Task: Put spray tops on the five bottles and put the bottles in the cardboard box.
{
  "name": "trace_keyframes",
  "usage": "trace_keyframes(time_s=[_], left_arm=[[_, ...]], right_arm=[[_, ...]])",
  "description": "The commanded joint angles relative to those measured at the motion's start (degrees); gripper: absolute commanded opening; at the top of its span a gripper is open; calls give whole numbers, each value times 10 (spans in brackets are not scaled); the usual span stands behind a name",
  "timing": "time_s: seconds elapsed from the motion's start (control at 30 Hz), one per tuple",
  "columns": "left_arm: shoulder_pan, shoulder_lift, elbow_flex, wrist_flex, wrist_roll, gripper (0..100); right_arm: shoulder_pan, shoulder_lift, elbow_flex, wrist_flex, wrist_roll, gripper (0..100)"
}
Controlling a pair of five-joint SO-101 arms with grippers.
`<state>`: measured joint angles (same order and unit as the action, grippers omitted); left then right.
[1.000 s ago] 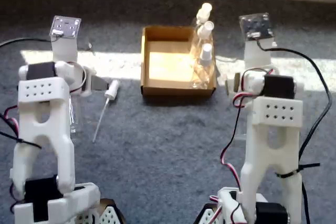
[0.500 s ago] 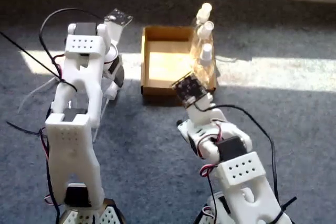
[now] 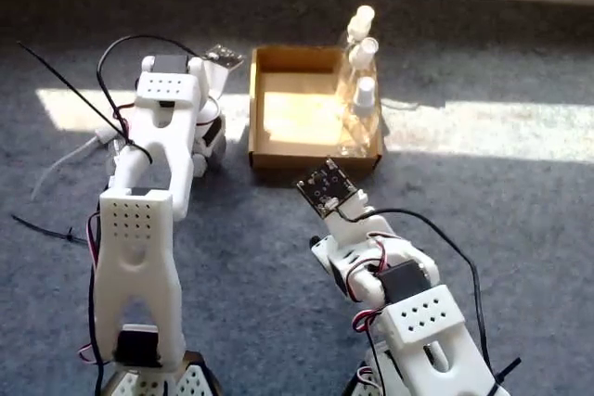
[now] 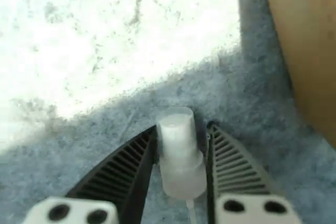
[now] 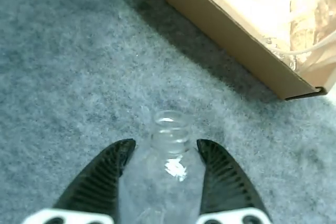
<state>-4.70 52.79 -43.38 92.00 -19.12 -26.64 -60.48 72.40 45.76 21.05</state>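
Our left gripper (image 4: 181,128) was closing around a spray top (image 4: 181,156), jaws not yet tight against it, over the carpet (image 4: 252,93) just beside the cardboard box (image 3: 316,160). Our right gripper (image 5: 165,144) clasped an uncapped clear bottle (image 5: 169,125) near the box's front; three capped bottles (image 3: 360,99) stood inside.

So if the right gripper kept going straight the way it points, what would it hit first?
The right gripper carries a capless bottle, whose neck could meet either the carpet or the cardboard box at its near wall first. Depth is unclear, so which would come sooner can't be told.
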Motion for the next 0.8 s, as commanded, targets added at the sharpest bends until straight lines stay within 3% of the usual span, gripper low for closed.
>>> trace_keyframes(time_s=[0.0, 0.1, 0.23, 0.4, 0.6, 0.77], left_arm=[[-10, 0, -15, 4, -5, 67], [-12, -10, -18, 7, -4, 30], [-13, -71, -58, 76, -4, 5], [-29, -233, -57, 97, 47, 5], [-24, -535, 144, 97, 54, 5], [54, -830, 293, 94, 55, 6]], right_arm=[[-5, -10, -4, -9, 4, 5], [-5, -10, -4, -9, 4, 5], [-6, -10, -4, -9, 4, 5], [-46, -11, -3, -11, 7, 5], [-79, -11, 0, -109, 7, 5], [-80, -11, 1, -164, 7, 5]])
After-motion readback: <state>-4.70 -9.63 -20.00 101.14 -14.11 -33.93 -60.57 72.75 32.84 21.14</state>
